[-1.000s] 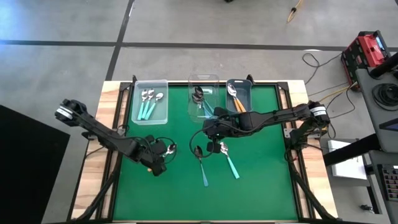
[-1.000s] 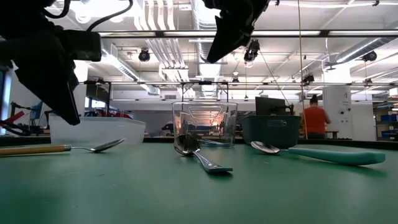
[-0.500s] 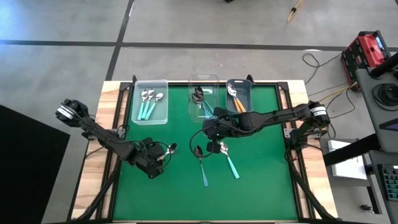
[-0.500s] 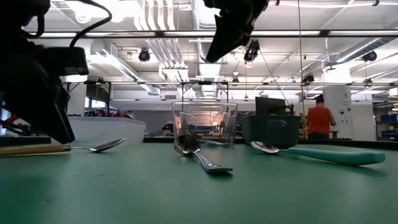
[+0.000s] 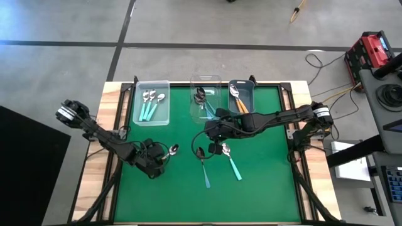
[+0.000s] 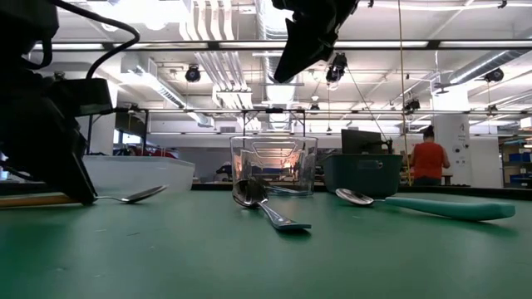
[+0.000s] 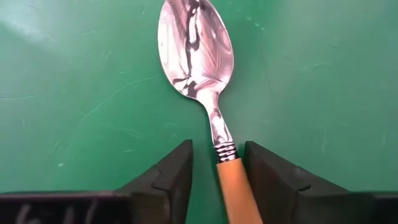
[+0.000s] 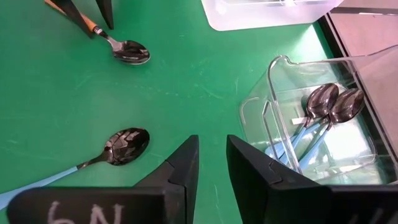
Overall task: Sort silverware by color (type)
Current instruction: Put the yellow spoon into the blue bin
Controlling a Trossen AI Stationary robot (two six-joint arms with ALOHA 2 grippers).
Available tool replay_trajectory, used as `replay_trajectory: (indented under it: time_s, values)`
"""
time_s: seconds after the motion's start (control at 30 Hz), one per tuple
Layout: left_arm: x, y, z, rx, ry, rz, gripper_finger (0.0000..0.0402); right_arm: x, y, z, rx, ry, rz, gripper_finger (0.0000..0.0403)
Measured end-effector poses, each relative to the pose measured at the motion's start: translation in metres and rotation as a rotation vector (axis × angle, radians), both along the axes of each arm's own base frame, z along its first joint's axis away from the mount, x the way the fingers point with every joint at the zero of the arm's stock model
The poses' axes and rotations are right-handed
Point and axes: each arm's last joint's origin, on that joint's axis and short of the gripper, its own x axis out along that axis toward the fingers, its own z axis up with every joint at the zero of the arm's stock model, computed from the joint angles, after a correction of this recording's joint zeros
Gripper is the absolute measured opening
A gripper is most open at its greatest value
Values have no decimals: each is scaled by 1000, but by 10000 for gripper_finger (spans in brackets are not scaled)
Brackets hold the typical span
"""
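Observation:
An orange-handled spoon point(image 7: 198, 59) lies bowl-up on the green mat point(image 5: 264, 188), left of centre. My left gripper point(image 7: 219, 167) is down at the mat, open. Its fingers stand either side of the handle, just behind the neck point(image 7: 225, 152). A gap shows on one side, while the other finger lies close against the handle. My right gripper point(image 8: 212, 163) hangs high over the mat's middle, slightly open and holding nothing. Below it lie a blue-handled spoon point(image 5: 205, 168) and a teal-handled spoon point(image 5: 232, 164). My left gripper comes down at a slant with its fingers across the orange handle point(image 7: 236, 196). One finger point(image 7: 267, 171) stands right at the handle's side, but I cannot tell whether it touches. The spoon lies flat on the mat.
Three bins stand along the far edge. A clear one point(image 5: 152, 102) holds mint-handled spoons, a clear one point(image 5: 206, 99) holds blue-handled spoons, and a grey one point(image 5: 242, 96) holds orange-handled spoons. Wooden borders flank the mat. A person in an orange top point(image 6: 424, 158) stands far behind the table.
My left gripper has come down to the mat and shifted slightly toward the table's left, ending over the orange spoon's handle. The spoon has stayed where it was.

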Motion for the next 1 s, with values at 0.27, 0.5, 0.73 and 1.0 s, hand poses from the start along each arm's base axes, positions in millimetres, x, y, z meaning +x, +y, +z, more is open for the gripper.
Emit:
replay_trajectory:
  time_s: [0.27, 0.5, 0.73, 1.0]
  values:
    - [-1, 1, -1, 2, 7, 9, 43, 0, 0, 0, 0, -3, 0, 68]
    - [-1, 1, -1, -4, 9, 10, 26, 0, 0, 0, 1, -5, 0, 73]
    - [3, -2, 5, -2, 14, -10, 26, 1, 0, -1, 22, -20, -24, 74]
    - [13, -7, 27, 121, 50, -39, 26, 7, 2, -23, 112, -146, -27, 71]
